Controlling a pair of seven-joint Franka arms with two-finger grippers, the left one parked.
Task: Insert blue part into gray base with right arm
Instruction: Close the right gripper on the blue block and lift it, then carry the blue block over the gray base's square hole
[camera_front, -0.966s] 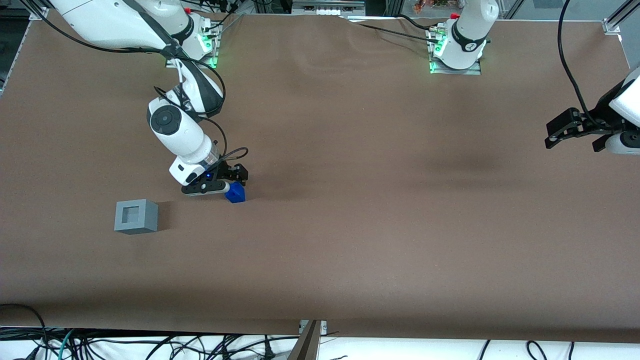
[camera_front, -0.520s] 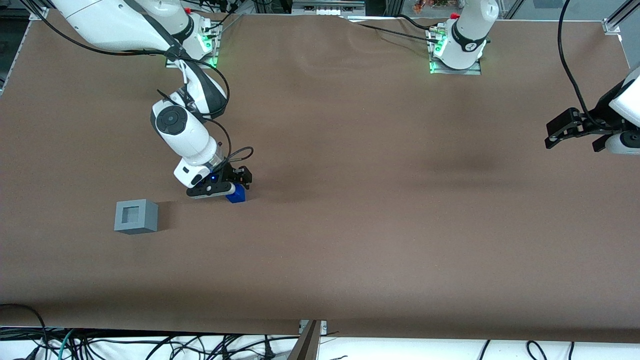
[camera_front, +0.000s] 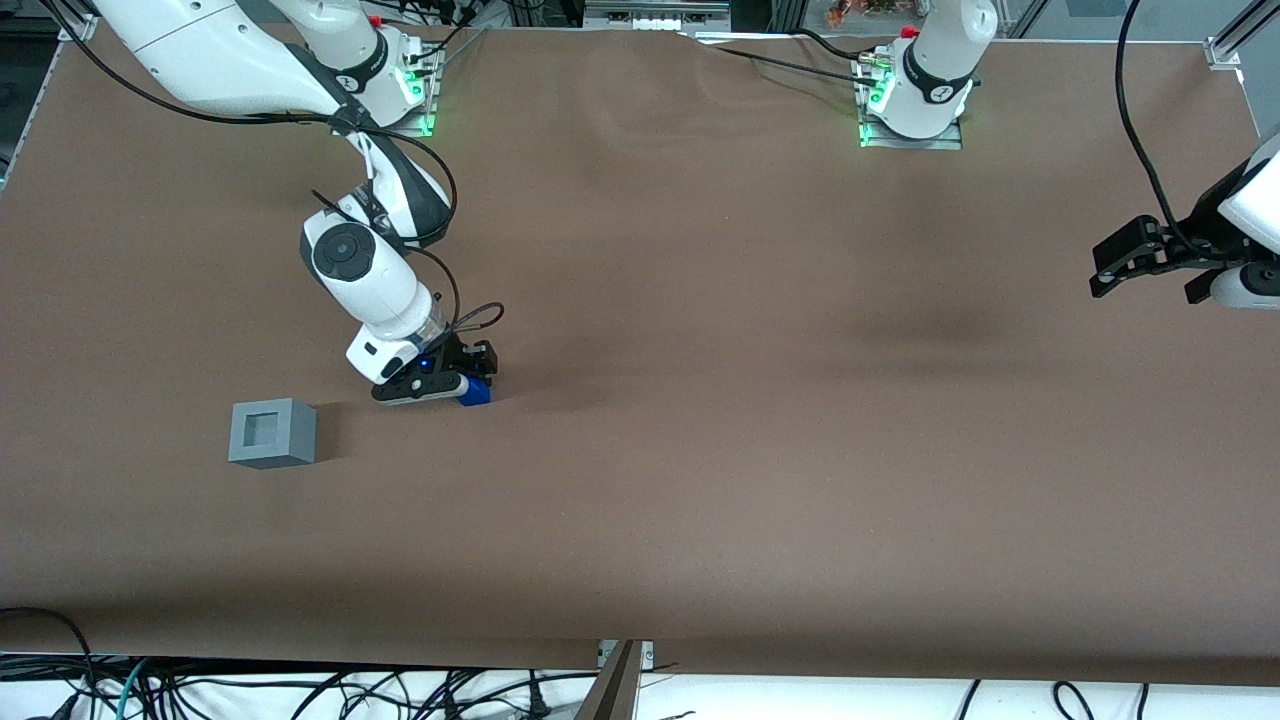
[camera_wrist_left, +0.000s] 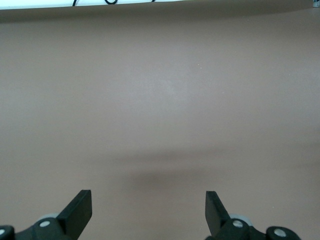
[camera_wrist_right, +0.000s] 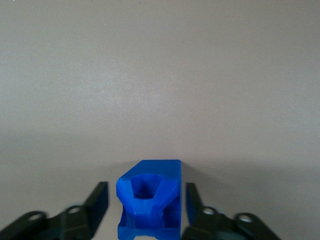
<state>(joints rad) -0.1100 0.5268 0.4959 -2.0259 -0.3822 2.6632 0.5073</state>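
The blue part lies on the brown table, its knobbly end showing in the right wrist view. My right arm's gripper is low over it, with the jaws open and one finger on each side. A narrow gap shows between each finger and the part. The gray base stands on the table with its square recess showing, nearer to the front camera than the gripper and farther toward the working arm's end of the table.
The two arm mounts with green lights stand at the table's edge farthest from the front camera. Cables hang below the table's near edge. Brown table surface stretches toward the parked arm's end.
My right gripper has come down around the blue part, which is now partly hidden by it in the front view. The gray base has not moved.
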